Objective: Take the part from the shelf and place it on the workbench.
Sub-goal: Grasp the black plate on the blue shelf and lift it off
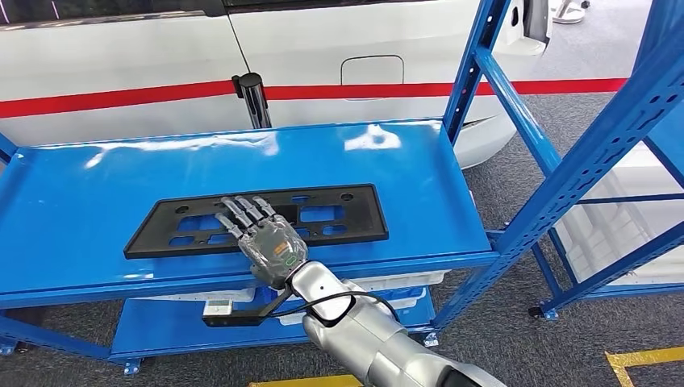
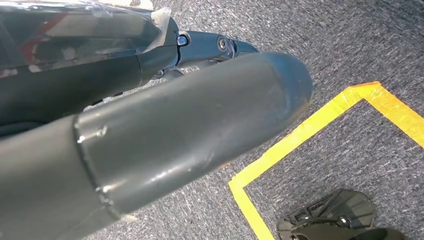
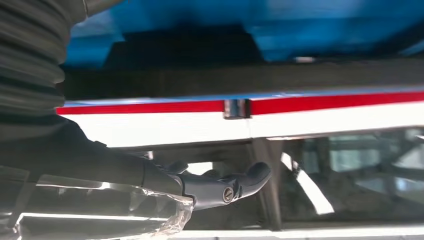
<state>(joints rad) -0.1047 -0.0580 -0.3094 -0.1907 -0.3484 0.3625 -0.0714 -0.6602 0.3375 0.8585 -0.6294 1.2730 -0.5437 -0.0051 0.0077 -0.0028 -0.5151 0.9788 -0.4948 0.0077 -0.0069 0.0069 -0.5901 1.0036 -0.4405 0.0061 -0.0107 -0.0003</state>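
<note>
The right hand is moving in the air above the black part, a long plate with cut-outs on the blue shelf, fingers spread straight and grasping nothing. To lift it well, I judge the fingers should hook through a cut-out or around the near edge. The left wrist view shows grey carpet and yellow floor tape; I cannot tell the left hand's state.

Hidden and cut-off parts

The near edge of the flat black plastic plate-shaped part is being covered by the silver right hand; they are not in contact. The blue metal shelf is being cropped at the left edge.
</note>
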